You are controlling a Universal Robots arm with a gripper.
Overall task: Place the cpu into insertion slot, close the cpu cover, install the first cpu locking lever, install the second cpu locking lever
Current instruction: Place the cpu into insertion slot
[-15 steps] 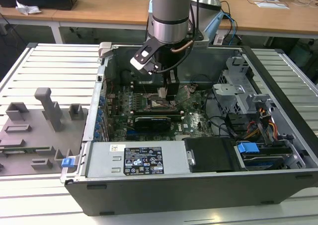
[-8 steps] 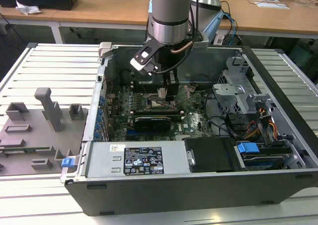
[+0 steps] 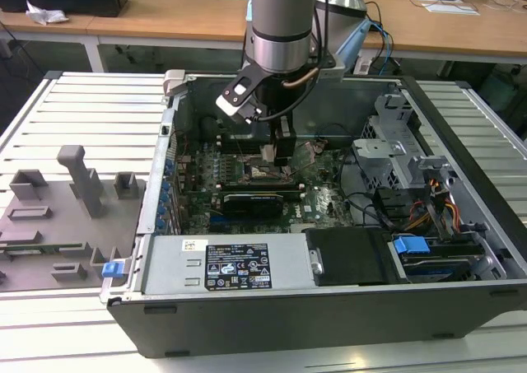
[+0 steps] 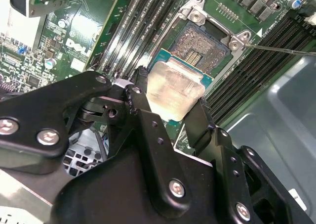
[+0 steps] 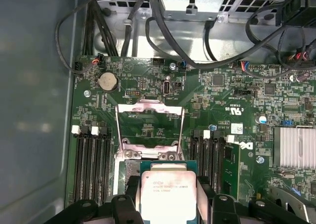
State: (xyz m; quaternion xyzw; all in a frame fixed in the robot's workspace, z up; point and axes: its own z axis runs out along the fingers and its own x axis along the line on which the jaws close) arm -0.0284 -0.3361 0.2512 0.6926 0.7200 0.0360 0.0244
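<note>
1. Claw (image 4: 169, 93): the fingers (image 4: 143, 100) are closed on two opposite edges of the cpu (image 4: 175, 88). I am holding the chip flat, metal top toward the cameras.

2. Chip position: in the second wrist view the cpu sits just short of the insertion slot (image 4: 205, 43). One edge of the chip overlaps the slot frame, and most of the pin field is bare. I judge the chip not yet seated.

3. Beyond the slot: in the first wrist view the cpu cover (image 5: 148, 105) stands swung up, with green board visible through its window. A thin metal rod (image 4: 281, 49) runs off from one corner of the slot. I take it for a released locking lever but cannot confirm this.

4. Status: step one is under way. The cover is not closed and neither lever is installed.

5. View comparison:
- The second wrist view gives me the pin field.
- The first wrist view gives me the raised cover, while the chip (image 5: 165, 190) hides the slot.
- The exterior view shows the arm (image 3: 280, 27) reaching down into the open computer case (image 3: 288, 315), with the claw (image 3: 272, 146) over the motherboard (image 3: 325, 196) at centre frame.
- A grey fixture tray (image 3: 58, 216) lies at the exterior view's left on the slatted tabletop (image 3: 90, 101).
- I cannot tell the chip's height above the slot.
</note>
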